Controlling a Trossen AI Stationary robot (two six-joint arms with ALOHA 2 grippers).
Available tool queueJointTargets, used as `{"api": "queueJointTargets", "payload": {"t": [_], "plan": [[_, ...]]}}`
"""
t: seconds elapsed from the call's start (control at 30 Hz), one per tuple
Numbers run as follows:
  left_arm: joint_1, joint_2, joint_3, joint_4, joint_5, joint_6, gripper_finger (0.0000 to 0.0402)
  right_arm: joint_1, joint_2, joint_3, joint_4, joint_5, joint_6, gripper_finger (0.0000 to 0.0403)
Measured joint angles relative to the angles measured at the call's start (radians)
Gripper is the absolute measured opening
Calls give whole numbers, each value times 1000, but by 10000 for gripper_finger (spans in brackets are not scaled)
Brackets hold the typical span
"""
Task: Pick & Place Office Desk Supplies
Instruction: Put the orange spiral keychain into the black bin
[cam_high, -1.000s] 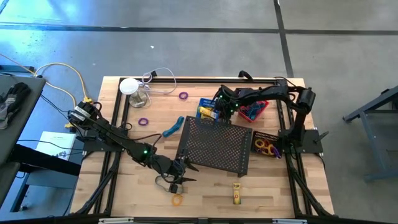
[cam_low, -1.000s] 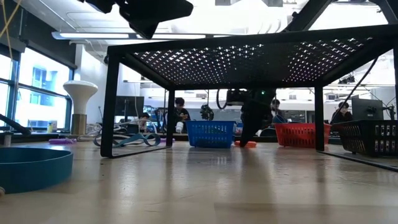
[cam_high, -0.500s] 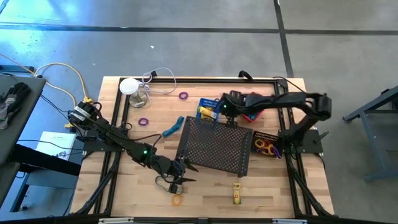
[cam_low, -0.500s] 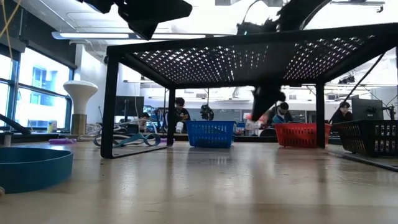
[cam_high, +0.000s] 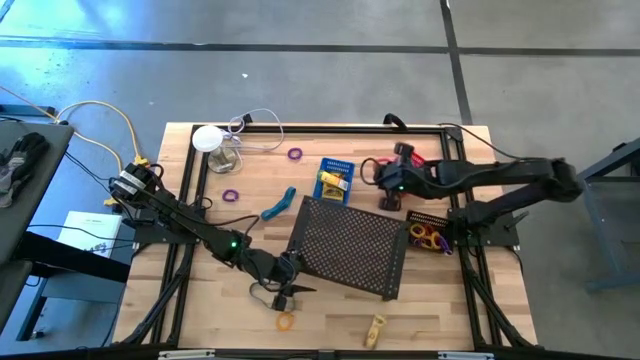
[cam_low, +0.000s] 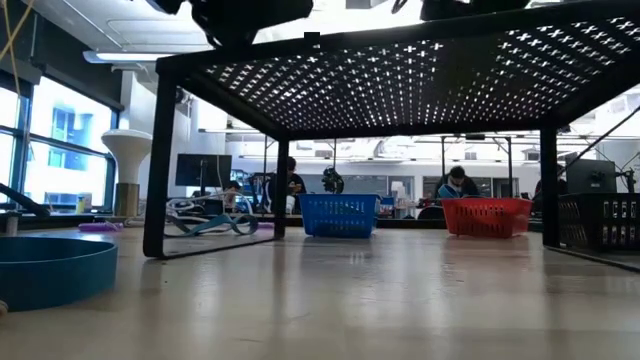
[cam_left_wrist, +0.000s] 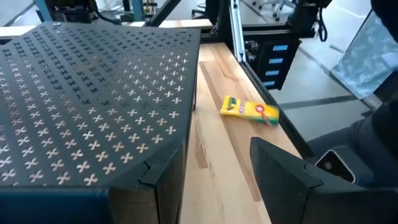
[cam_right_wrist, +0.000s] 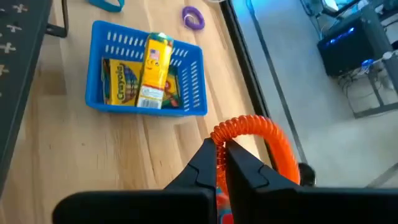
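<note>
Wooden desk (cam_high: 200, 310): your right gripper (cam_right_wrist: 221, 163) jaws pinch an orange coiled ring (cam_right_wrist: 261, 134); a thin grip may slip. Left gripper (cam_high: 290, 282) jaws gape idle beside the black mesh tray (cam_high: 345, 245).

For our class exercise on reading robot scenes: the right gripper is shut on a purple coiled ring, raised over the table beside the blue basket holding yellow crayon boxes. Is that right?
Not quite. The coiled ring in the right gripper is orange, not purple, as the right wrist view shows. The rest stands: the gripper is shut on it, beside the blue basket holding the yellow crayon boxes.

Two dark jointed arms, green indicator lights, black angular fingers (cam_right_wrist: 245, 168)
</note>
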Motion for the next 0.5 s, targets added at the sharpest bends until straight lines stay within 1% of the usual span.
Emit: {"api": "queueJointTargets", "payload": {"t": [0.1, 0.23, 0.43, 0.5], "plan": [[0, 0, 0, 9, 0, -2, 177, 12, -16, 0, -19, 6, 21, 4], [-5, 0, 0, 11, -1, -3, 177, 36, -18, 0, -40, 51, 38, 4], [-8, 0, 0, 12, -3, -2, 177, 86, -18, 0, -43, 61, 43, 4], [-8, 0, 0, 12, -4, -2, 177, 107, -21, 0, -50, 80, 60, 4]]}}
